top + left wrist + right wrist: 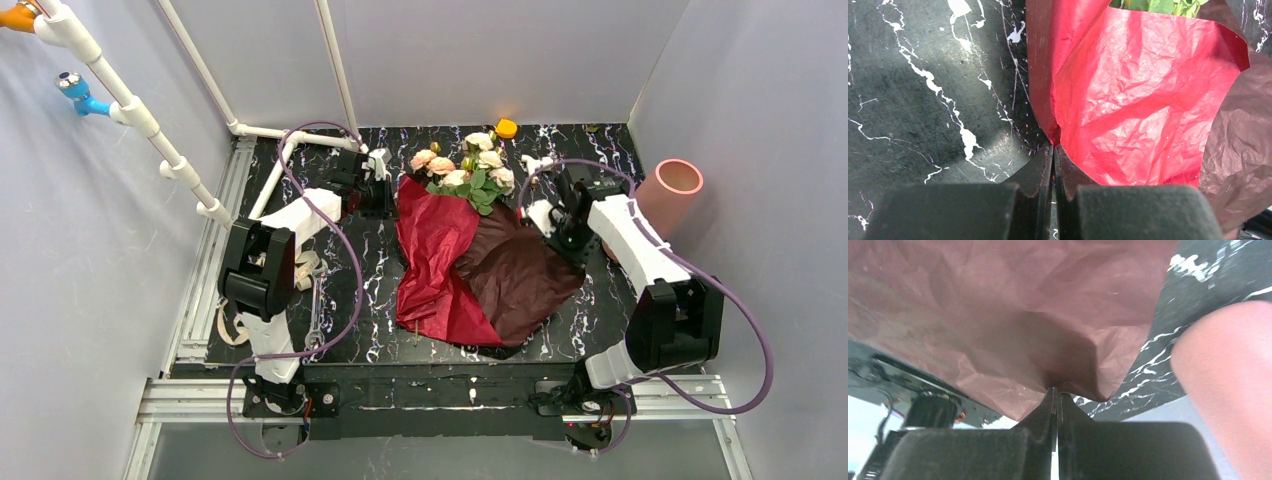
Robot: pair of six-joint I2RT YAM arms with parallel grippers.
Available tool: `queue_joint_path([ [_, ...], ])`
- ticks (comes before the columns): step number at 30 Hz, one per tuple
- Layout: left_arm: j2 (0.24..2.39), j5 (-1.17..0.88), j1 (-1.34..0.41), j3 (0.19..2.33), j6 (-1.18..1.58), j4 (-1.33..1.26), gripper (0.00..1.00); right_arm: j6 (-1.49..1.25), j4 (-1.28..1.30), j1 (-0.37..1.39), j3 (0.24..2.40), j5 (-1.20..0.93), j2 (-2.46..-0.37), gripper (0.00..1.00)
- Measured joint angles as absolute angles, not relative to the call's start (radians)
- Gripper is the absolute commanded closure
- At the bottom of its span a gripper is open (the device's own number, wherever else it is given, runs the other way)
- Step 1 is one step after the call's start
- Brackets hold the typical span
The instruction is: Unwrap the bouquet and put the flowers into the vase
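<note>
The bouquet lies mid-table, its cream and pink flowers (463, 168) at the far end and green leaves (1168, 5) just showing in the left wrist view. Its wrapping is spread open: a red sheet (432, 262) on the left, a dark maroon sheet (520, 275) on the right. My left gripper (1053, 145) is shut on the left edge of the red paper (1138, 100). At the other side, my right gripper (1056, 389) is pinched shut on the maroon paper (1013, 315) and holds its edge raised. The salmon-pink vase (668, 192) stands at the right table edge, blurred and close in the right wrist view (1228, 380).
A small orange object (506, 127) sits at the back of the black marbled table (370, 290). White pipes (130, 110) run along the left wall and back left corner. A beige ribbon (305, 270) lies by the left arm. Grey walls enclose three sides.
</note>
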State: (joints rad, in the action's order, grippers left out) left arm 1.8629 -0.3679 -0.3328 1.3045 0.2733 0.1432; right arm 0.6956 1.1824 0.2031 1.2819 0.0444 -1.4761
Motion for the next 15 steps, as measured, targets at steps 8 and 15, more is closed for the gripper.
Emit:
queue_joint_path([
  [8, 1.863, -0.359, -0.329, 1.304, 0.273, 0.144, 1.00, 0.790, 1.117, 0.203, 1.068, 0.173, -1.475, 0.82],
  [15, 1.856, -0.371, -0.329, 1.304, 0.251, 0.142, 0.47, 0.790, 1.181, 0.203, 1.245, 0.008, -1.533, 0.20],
])
